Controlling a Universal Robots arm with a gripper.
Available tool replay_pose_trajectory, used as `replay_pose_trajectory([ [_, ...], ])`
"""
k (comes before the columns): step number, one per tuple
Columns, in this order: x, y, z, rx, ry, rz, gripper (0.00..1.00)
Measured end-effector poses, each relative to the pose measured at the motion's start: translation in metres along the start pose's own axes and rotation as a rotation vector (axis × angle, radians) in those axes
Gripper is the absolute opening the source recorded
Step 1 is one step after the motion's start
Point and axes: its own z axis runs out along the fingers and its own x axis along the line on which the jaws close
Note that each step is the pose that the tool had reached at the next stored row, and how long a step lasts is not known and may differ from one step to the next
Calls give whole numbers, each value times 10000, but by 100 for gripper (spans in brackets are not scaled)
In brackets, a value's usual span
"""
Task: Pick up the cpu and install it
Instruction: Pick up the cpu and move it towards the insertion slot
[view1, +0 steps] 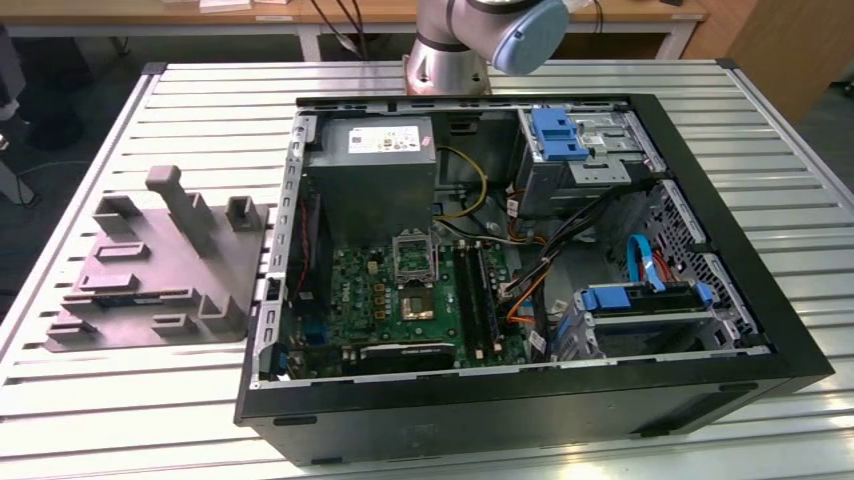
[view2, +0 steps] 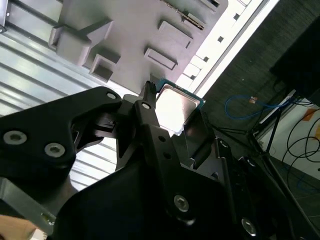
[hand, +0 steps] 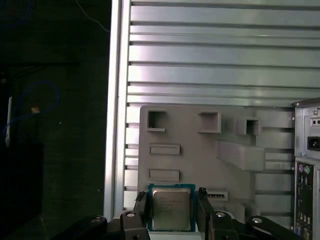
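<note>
The hand (hand: 171, 199) is clamped on the cpu (hand: 171, 210), fingers (hand: 141, 206) pressing two opposite edges (silvery top showing in both wrist views). Beyond the hand lies the grey block (hand: 200, 150) on the slatted desk (hand: 200, 65), with the computer case (hand: 307, 165) beside it.

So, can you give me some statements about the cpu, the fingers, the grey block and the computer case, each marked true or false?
1. The cpu sits between the two fingers in both wrist views. True.
2. The case lies open, so the green motherboard shows in the exterior view. True.
3. The cpu lies on the motherboard. False: the fingers grip it, and the grey block shows beyond it.
4. The grey block stands inside the case. False: it stands on the slatted table, at the exterior view's left of the case.
</note>
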Motion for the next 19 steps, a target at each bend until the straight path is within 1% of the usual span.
replay_pose_trajectory([
  [2, -28, 1, -27, -2, 39, 2, 47],
  [3, -55, 1, -34, -1, 80, 5, 47],
  [9, -275, -1, -39, -5, 365, 19, 47],
  [12, -388, -2, -39, -7, 527, 26, 47],
  [14, -454, -3, -41, -7, 618, 29, 47],
  [16, -515, -4, -40, -8, 679, 33, 47],
  [19, -597, -6, -36, -10, 722, 35, 47],
])
